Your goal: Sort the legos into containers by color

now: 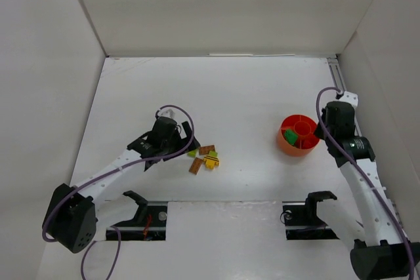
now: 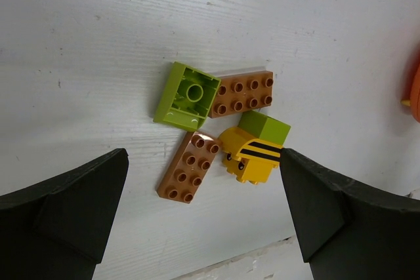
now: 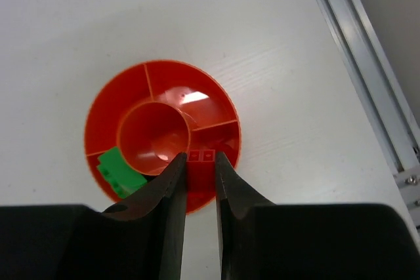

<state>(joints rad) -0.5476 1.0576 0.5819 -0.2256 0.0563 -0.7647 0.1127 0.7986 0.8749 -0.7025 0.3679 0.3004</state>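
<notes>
Our right claw [image 3: 199, 162] is clamped on a small red lego [image 3: 200, 156] at lower centre of its wrist view, just over the near rim of the orange-red bowl [image 3: 172, 78]. A green lego [image 3: 117, 174] lies in the bowl's lower-left compartment. Our left claw [image 2: 203, 159] hangs with its jaws wide apart over a mid-frame cluster on the white table [image 2: 98, 44]: two brown plates [image 2: 244, 93], two lime legos [image 2: 187, 95] and a yellow piece [image 2: 248, 157].

Bright, even overhead light, soft faint shadows, and a white glare patch inside the bowl [image 3: 164, 73].
</notes>
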